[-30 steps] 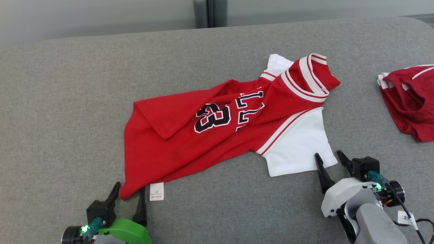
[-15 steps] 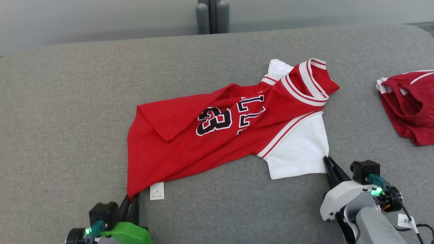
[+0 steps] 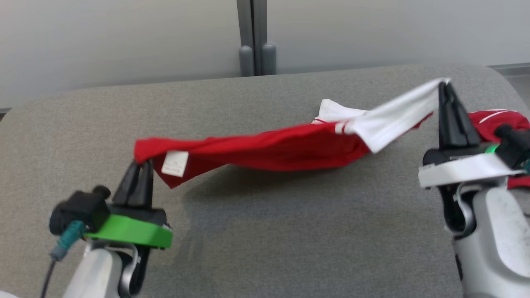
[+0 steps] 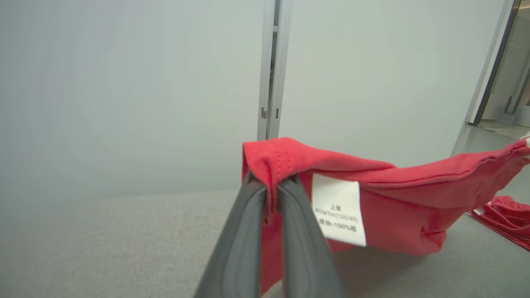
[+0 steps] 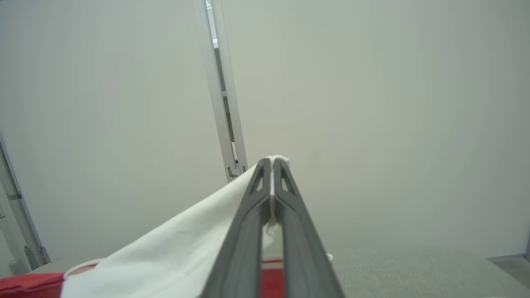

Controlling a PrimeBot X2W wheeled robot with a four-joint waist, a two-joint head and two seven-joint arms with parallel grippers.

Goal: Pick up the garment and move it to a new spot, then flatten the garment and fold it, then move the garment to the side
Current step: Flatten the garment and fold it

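The garment, a red jersey with white sleeves, hangs stretched above the grey surface between both grippers. My left gripper is shut on its red hem corner, just left of the white care label. In the left wrist view the left gripper pinches that red corner, the label beside it. My right gripper is shut on the white sleeve's tip, raised higher than the left one. The right wrist view shows the right gripper clamped on white cloth. The jersey's middle sags toward the surface.
A second red garment lies at the right edge, partly hidden behind my right gripper, and shows again low at the right of the left wrist view. A pale wall with a vertical metal post stands behind the far edge.
Both grippers closed on the garment and lifted it off the surface, so it now hangs bunched between them. The head camera tilted up, showing more wall.
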